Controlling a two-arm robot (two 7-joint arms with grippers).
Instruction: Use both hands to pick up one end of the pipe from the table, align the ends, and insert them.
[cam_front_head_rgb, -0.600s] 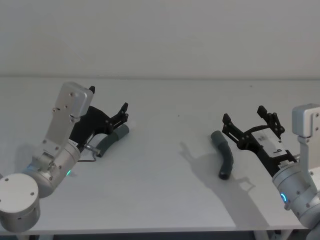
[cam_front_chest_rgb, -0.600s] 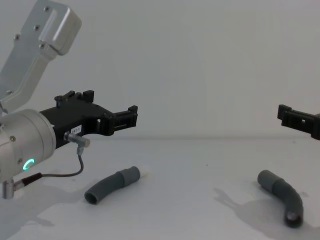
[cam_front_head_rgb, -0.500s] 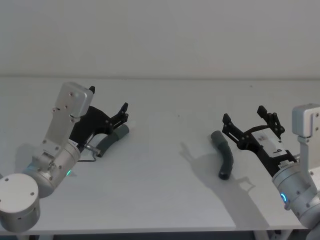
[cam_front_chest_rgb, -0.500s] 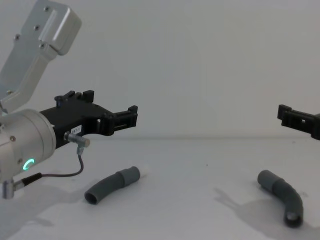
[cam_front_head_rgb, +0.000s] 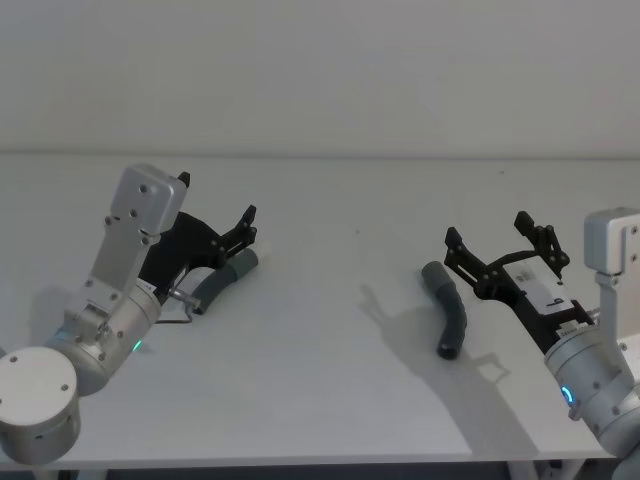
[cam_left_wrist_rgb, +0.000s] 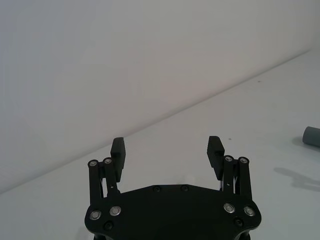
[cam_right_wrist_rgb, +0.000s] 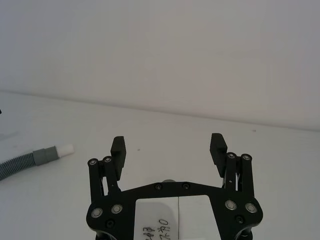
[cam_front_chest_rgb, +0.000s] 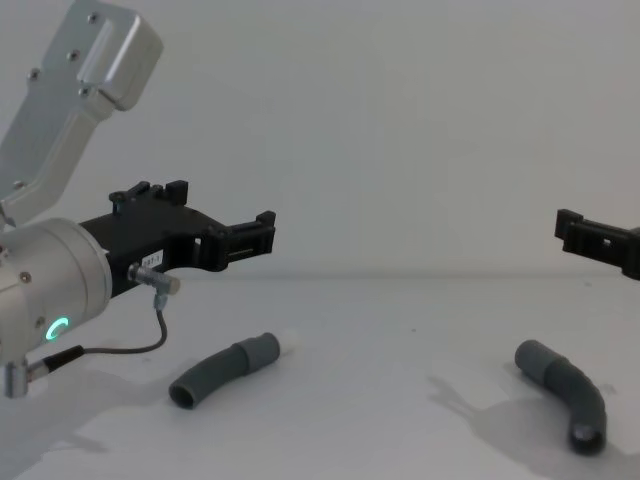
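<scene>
Your left gripper (cam_front_head_rgb: 215, 203) is hanging above the table (cam_front_head_rgb: 320, 390) on the left side, clear of the surface, fingers spread wide with nothing between them. The left wrist view is showing the same wide gap, pads parallel and empty. The green ring light (cam_front_chest_rgb: 60, 326) on its silver wrist is glowing, and a thin grey cable (cam_front_chest_rgb: 130, 348) is looping down beside the wrist.

The left hose piece (cam_front_head_rgb: 222, 280) is lying flat on the table, below that gripper and not touching it. Its grey cuff (cam_front_chest_rgb: 258, 350) with the narrower white tip (cam_front_chest_rgb: 290, 340) is pointing toward the table's middle, and the open ribbed end is facing back toward you.

Your right gripper (cam_front_head_rgb: 487, 230) is hovering on the right side, also off the table, jaws wide and holding nothing. The right wrist view is confirming the open span, and it is looking across at the left piece's white tip far off.

The right hose piece (cam_front_head_rgb: 450, 310) is resting on the table just inboard of the right gripper, near the fingertips but apart from them. It is bending mid-length: the wider plain grey cuff (cam_front_chest_rgb: 533, 357) is sitting at the far end, and the dark open end is pointing toward the near table edge.

The two pieces are lying well apart, with bare table between them.
</scene>
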